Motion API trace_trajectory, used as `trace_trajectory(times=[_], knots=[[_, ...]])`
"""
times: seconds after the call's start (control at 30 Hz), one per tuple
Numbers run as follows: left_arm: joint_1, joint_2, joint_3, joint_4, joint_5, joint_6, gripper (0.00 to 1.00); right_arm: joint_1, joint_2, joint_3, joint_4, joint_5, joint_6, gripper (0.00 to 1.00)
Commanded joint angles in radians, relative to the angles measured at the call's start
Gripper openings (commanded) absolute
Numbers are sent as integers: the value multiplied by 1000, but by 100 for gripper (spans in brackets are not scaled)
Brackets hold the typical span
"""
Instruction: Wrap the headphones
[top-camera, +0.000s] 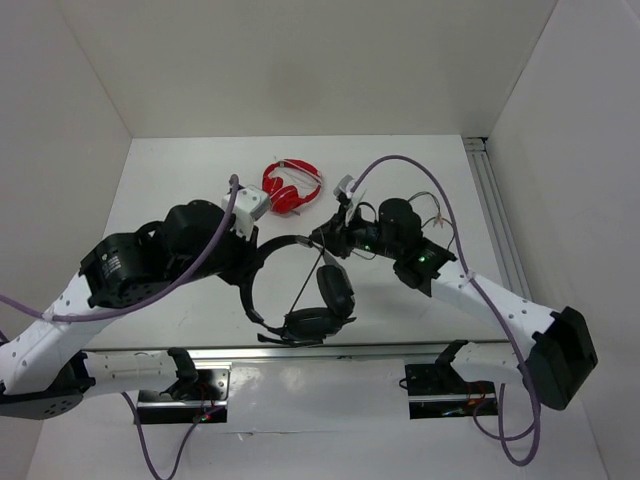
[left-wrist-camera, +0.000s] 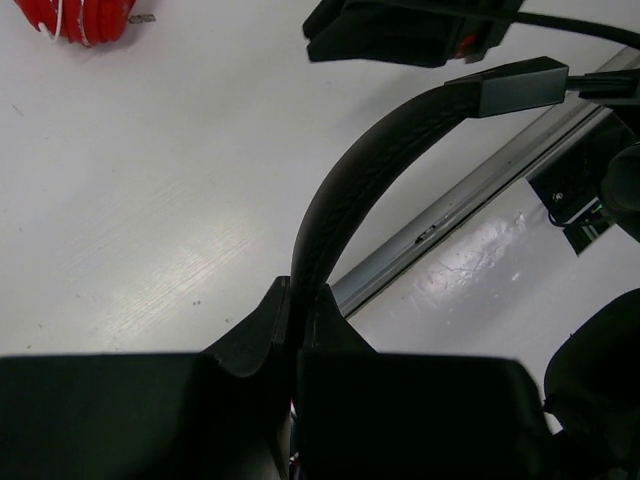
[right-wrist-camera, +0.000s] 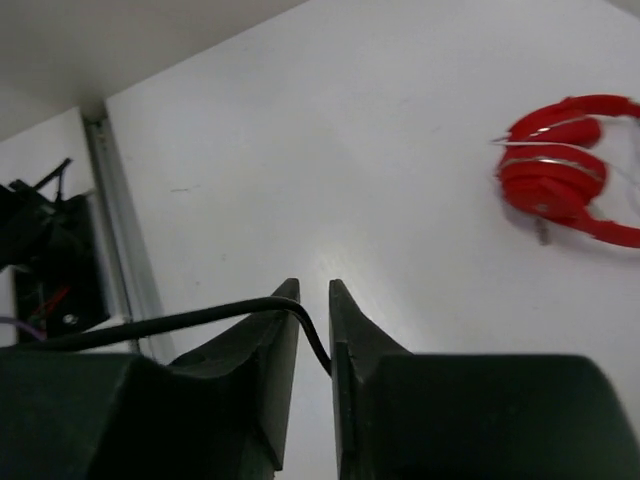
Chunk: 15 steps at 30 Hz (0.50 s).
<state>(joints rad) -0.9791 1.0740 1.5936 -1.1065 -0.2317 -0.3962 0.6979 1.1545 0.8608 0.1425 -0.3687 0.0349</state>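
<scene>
One black headphones (top-camera: 335, 290) (thin band (left-wrist-camera: 340, 190), padded cups), band clenched by left hand (left-wrist-camera: 297, 300), cable (right-wrist-camera: 200, 318) threading the parted right hand (right-wrist-camera: 313, 300)

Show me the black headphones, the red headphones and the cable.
black headphones (top-camera: 335, 288): overhead view, an earcup.
red headphones (right-wrist-camera: 552, 178): right wrist view, an earcup.
cable (right-wrist-camera: 180, 318): right wrist view, its straight stretch.

From my end this reads as a robotics lab test cell. I see a plain white bench (top-camera: 170, 175) boxed in by bare white panel walls (top-camera: 300, 60), with a slotted aluminium rail (top-camera: 499, 230) down its right side. Purple cables (top-camera: 395, 158) loop off the white-and-black left arm (top-camera: 40, 345) and right arm (top-camera: 500, 305), both bolted at the near edge.
</scene>
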Motion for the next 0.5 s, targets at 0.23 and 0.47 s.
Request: trace_trajectory(times=[0.23,0.47], knots=[[-10,10,104,24,2,-200,0,63,290,-109,664,-207,304,60],[3,32,323,-154,-308,-452,0,52,490,-141,793,-154,350,60]])
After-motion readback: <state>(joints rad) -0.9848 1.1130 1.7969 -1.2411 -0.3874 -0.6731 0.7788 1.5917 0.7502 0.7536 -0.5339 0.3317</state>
